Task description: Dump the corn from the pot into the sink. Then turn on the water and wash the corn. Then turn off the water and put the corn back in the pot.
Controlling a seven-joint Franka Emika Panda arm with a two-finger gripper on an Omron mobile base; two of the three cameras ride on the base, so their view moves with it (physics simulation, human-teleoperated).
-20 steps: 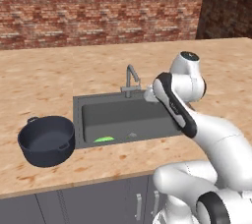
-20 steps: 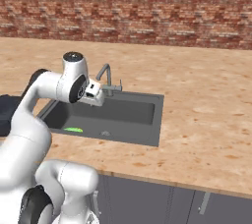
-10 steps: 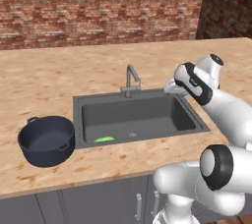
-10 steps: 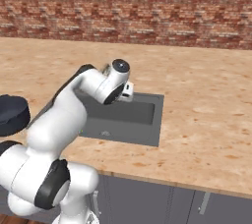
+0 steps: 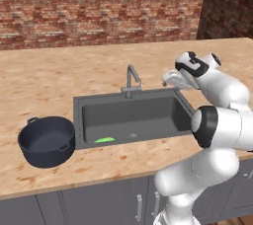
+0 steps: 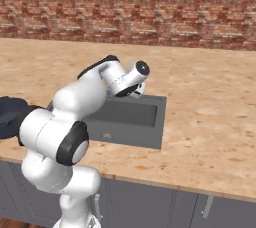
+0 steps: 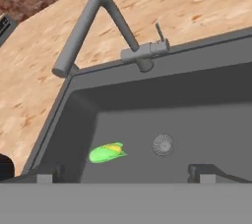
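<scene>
Hovering above the right end of the large dark grey rectangular sink [image 5: 129,115], the robot's white two-finger hand [image 5: 170,78] holds nothing; its dark fingertips [image 7: 203,173] stand wide apart. Nearest, at the left on the light wooden desk [image 5: 59,81], sits the round, almost black cooking pot [image 5: 46,140] with two loop handles, just beside the sink. A small bright green corn cob [image 7: 107,152] lies on the basin floor toward the near left, left of the round drain [image 7: 163,144]. Farther back, a slim grey metal faucet [image 7: 106,26] rises from the sink's far rim. A red brick wall [image 5: 99,7] stands behind.
</scene>
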